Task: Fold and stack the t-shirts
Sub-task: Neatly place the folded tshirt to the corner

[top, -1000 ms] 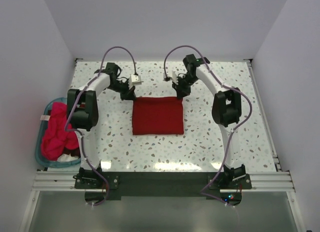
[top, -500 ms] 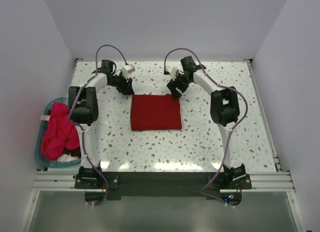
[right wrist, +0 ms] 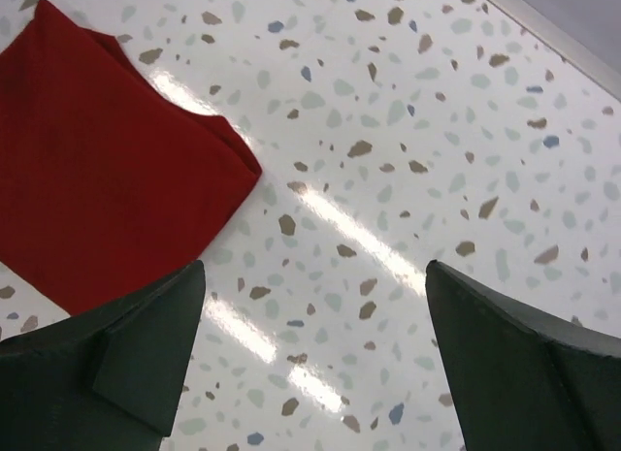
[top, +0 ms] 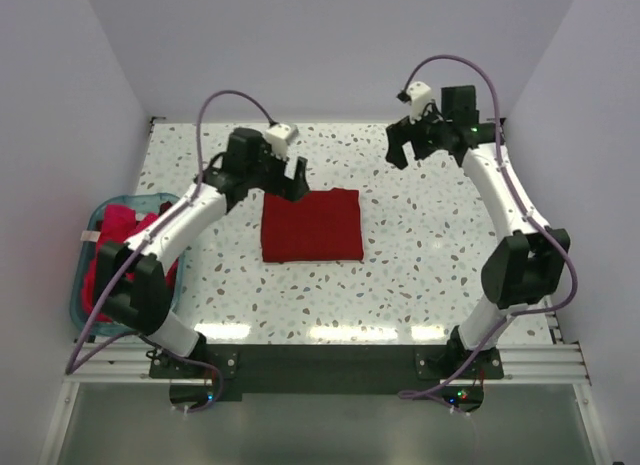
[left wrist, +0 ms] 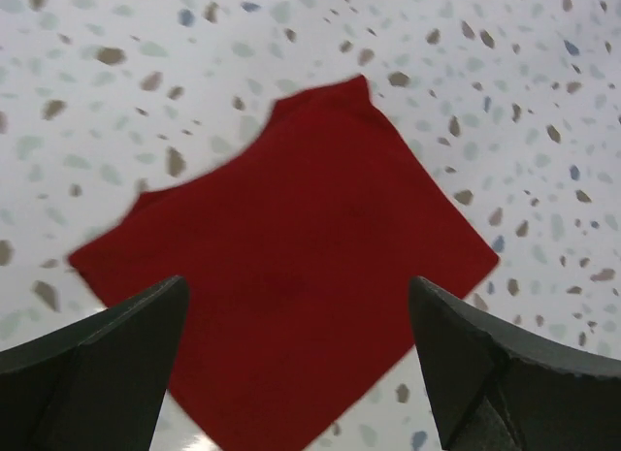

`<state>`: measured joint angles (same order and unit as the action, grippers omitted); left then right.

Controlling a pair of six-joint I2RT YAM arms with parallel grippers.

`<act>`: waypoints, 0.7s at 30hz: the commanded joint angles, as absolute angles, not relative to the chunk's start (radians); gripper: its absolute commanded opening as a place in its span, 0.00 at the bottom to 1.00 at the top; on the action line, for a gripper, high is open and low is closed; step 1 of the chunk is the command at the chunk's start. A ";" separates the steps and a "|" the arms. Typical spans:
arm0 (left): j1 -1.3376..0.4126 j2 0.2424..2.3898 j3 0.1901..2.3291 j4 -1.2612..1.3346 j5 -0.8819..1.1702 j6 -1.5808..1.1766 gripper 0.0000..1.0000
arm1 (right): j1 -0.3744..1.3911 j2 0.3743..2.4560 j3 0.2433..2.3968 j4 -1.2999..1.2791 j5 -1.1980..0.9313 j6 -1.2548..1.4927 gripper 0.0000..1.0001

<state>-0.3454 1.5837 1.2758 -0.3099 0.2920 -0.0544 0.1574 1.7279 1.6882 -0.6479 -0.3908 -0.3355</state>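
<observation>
I see L gripper (left wrist: 296, 281) spread wide, empty, over folded crimson t-shirt (top: 311, 225); R gripper (right wrist: 315, 267) likewise, beside it. Pink-red shirts (top: 115, 230) in basket (top: 73, 300).

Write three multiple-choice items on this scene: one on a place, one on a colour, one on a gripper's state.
1. Where does the folded crimson t-shirt lie?
A. flat on the table
B. over the right arm
C. in a gripper

2. What colour is the basket left of the table?
A. yellow
B. teal
C. black

3. How is the left gripper?
A. shut on cloth
B. out of view
C. open and empty

1 A: it lies flat on the speckled top.
2 B: its rim is teal.
3 C: the left wrist view shows its fingers apart, holding nothing.
</observation>
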 commanded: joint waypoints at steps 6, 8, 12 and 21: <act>-0.643 1.667 1.169 -0.323 -0.036 -0.386 1.00 | 0.086 1.567 1.505 -0.736 -0.364 -0.304 0.99; -0.653 1.756 1.201 -0.342 -0.058 -0.400 1.00 | 0.086 1.537 1.477 -0.735 -0.364 -0.299 0.99; -0.650 1.874 1.229 -0.374 -0.098 -0.385 1.00 | 0.084 1.491 1.436 -0.733 -0.354 -0.290 0.99; -0.341 2.058 1.431 -0.529 -0.015 -0.113 1.00 | 0.086 1.496 1.454 -0.724 -0.319 -0.301 0.99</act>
<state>-0.4931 1.9869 1.3666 -0.4091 0.0006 -0.2619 0.0841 1.5055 1.4330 -0.7406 -0.3477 -0.3134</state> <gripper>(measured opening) 0.997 0.986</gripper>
